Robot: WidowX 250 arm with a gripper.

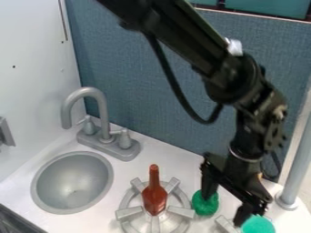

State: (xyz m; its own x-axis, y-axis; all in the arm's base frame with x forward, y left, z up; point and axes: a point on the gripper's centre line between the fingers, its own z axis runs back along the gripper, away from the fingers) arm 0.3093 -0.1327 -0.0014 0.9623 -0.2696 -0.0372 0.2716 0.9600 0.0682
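Because my gripper (pixel 227 205) stood wide, its fingers apart, I judged that I was lining up a grasp; the next move called for centring over the teal-green thing (pixel 205 205), at the picture's bottom edge, before closing. My arm (pixel 182 38) slanted from the top edge, bending downward at the wrist (pixel 246 132).

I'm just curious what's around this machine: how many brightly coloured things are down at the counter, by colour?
Red: 1, a long-necked bottle on the round grey burner
Dark green: 1, a rounded lump by the black two-finger gripper
Teal-green: 1, a rounded thing, cut off by the picture's edge
Total: 3
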